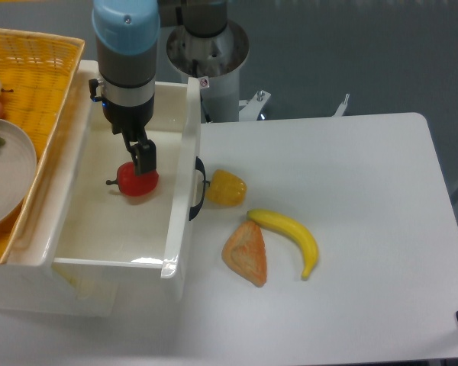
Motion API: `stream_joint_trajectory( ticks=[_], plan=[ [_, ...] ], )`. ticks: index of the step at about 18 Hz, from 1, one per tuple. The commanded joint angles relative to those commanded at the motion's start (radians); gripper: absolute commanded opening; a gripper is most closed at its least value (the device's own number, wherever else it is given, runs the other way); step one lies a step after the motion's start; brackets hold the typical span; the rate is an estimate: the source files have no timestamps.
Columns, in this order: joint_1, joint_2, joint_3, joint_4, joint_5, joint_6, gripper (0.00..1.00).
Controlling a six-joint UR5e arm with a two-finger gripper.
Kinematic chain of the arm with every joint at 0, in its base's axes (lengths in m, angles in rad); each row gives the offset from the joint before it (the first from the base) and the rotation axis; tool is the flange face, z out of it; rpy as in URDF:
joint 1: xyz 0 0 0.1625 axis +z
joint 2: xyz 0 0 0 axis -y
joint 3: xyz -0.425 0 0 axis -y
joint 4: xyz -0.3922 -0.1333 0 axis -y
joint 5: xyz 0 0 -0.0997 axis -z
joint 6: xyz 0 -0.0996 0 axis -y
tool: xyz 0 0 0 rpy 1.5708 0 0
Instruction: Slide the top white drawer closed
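1. Three food items lie on the white counter point(366, 198) near the frame's centre: an orange wedge-shaped piece point(246, 254) lowest, a yellow banana point(290, 233) just beside it to the right, and a yellow bell pepper point(226, 188) above them, close to the drawer front.
2. Left of them, the top white drawer point(107, 221) stands pulled out, filling the left-centre of the frame; its black curved handle point(198, 191) shows on the front panel facing the pepper.
3. Inside the drawer sits a red apple-like fruit point(139, 181), with a dark stem pointing left.
4. The pincer point(143, 156) hangs down into the drawer right at the top of the red fruit; I cannot tell whether its fingers are spread or pinching the fruit.
5. At the upper left, a yellow wicker basket point(42, 72) rests over the drawer's left edge, holding a pale plate point(11, 179).
6. Farthest back, at the top centre, the arm's grey base point(208, 46) rises behind the counter.
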Motion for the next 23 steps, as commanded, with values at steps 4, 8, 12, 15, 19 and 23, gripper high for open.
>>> stream_joint_trajectory(
  ticks=[4, 8, 12, 15, 19, 23],
  plan=[
    [0.014, 0.009, 0.000, 0.000, -0.005, -0.006, 1.00],
    [0.072, 0.038, 0.003, -0.003, -0.072, -0.047, 1.00],
    [0.139, 0.084, -0.005, -0.006, -0.087, -0.063, 1.00],
    [0.175, 0.104, -0.006, -0.008, -0.090, -0.159, 1.00],
    [0.218, 0.118, -0.006, -0.008, -0.098, -0.222, 1.00],
    [0.264, 0.118, 0.005, -0.003, -0.112, -0.334, 1.00]
  ],
)
